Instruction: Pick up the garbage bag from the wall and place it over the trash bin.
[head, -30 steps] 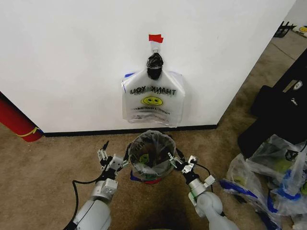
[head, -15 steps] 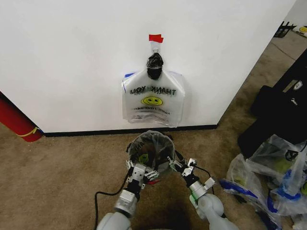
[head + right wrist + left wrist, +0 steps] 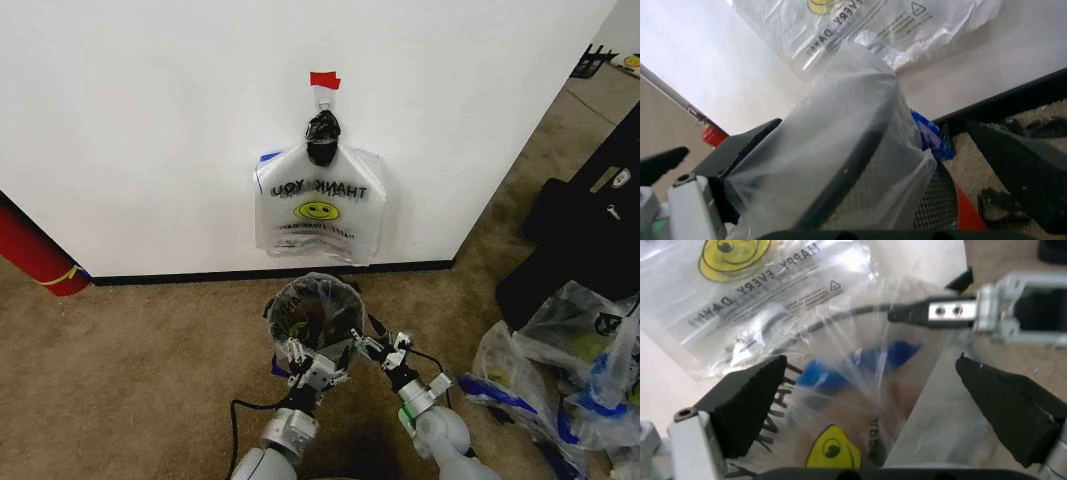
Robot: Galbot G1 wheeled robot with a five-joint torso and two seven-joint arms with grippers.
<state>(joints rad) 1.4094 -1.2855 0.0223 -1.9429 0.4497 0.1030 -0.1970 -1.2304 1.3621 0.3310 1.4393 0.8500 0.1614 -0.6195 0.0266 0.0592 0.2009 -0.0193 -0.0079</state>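
Note:
The trash bin (image 3: 335, 322) stands on the carpet by the wall, its black wire mesh (image 3: 933, 200) above a red base. The garbage bag (image 3: 316, 298), thin and whitish, lies draped over its rim, with its blue handles (image 3: 853, 365) and yellow smiley (image 3: 832, 452) close up in the left wrist view. My left gripper (image 3: 313, 358) is open at the bin's near side, and the bag's film (image 3: 873, 390) lies loose between its wide-spread fingers. My right gripper (image 3: 372, 347) is open at the near right of the rim, its fingers straddling the bag-covered edge (image 3: 853, 145).
A matching bag (image 3: 318, 205) hangs on the wall under a black knot (image 3: 322, 135) and red tape (image 3: 324, 79). A red cylinder (image 3: 35, 250) leans at the left. Heaped clear bags (image 3: 560, 370) and a black case (image 3: 590, 230) crowd the right.
My left arm has swung from the bin's left side round to its near side. The right gripper has drawn back slightly along the rim.

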